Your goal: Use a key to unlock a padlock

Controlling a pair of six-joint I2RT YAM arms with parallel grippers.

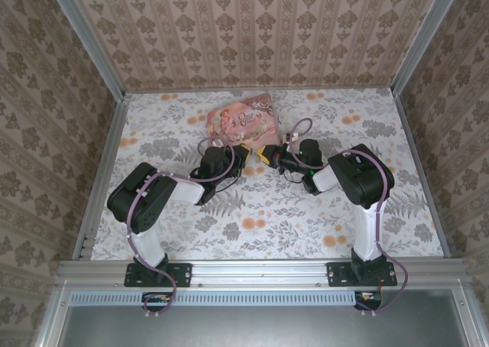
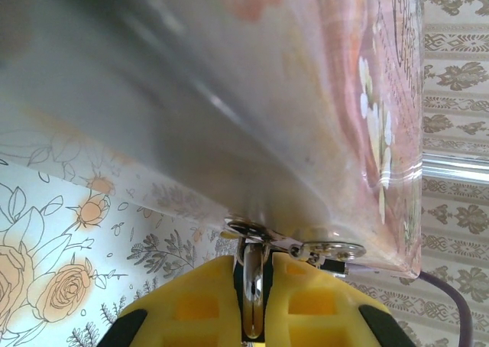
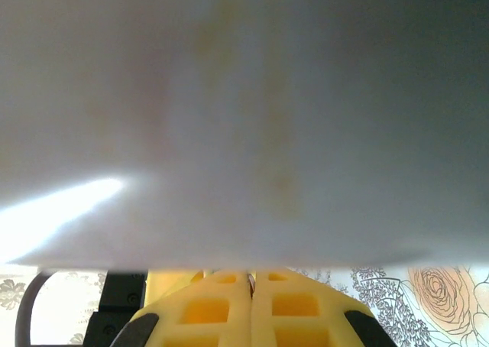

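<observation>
Firstly, left claw [image 2: 254,274]: clenched, its yellow pads nipping a bright, curved silvery bar that I take for the shackle of the padlock [image 2: 252,297]; the teal body is hidden. The bar sits at the lower edge of the pink tin [image 2: 336,118], touching a small metal ring [image 2: 244,229] on that edge. A second ring [image 2: 333,249] lies just beside the first, along the same edge.

Right claw [image 3: 250,280]: clenched, pads together on a thin sliver of metal that I take for the key [image 3: 250,278], which is barely showing. A pale, blurred surface sits close above it.

Both claws meet at the tin's near edge, one from each side.

Lettering: curly script on the tin's lid, the larger words looking like "Once" and "Time", the smaller ones not readable.

Tin: resting on the flowered table [image 1: 306,209].
</observation>
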